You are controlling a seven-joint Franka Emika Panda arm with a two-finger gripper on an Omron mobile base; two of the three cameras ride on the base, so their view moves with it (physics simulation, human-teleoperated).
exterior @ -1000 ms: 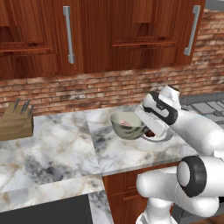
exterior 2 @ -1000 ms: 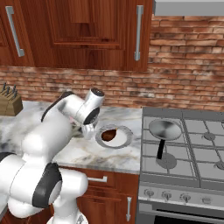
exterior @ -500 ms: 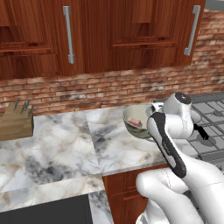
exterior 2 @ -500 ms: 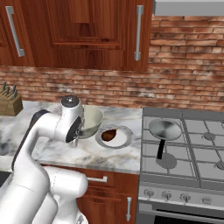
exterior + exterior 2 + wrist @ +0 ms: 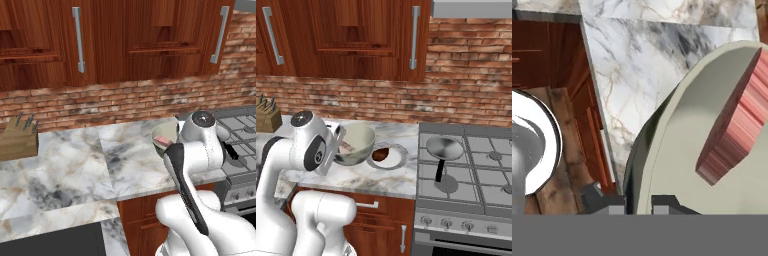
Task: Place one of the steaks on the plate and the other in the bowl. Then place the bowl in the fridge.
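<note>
Hand view: the rim of the bowl (image 5: pixel 662 165) is seen pinched between the two dark fingertips (image 5: pixel 597 197) of the gripper (image 5: pixel 629 202), one tip outside the wall and one inside. The red steak (image 5: pixel 737 120) lies inside the bowl against its pale wall, and the marble counter (image 5: pixel 642 60) is seen beyond it.

In the right base view the bowl (image 5: pixel 356 145) is held tilted and lifted off the counter (image 5: pixel 371 175), near its front edge, beside the white arm (image 5: pixel 311 145). Just beside it, toward the stove, the plate (image 5: pixel 398 157) rests on the counter with the brown steak (image 5: pixel 380 153) on it. Farther to the side a steel pan (image 5: pixel 444 148) sits on the stove (image 5: pixel 471 170).

In the left base view the bowl (image 5: pixel 164 136) is partly hidden behind the arm (image 5: pixel 200 145). A knife block (image 5: pixel 19 137) stands well apart at the far end of the counter, against the brick wall (image 5: pixel 100 102), with wooden cabinets (image 5: pixel 125 40) above.
</note>
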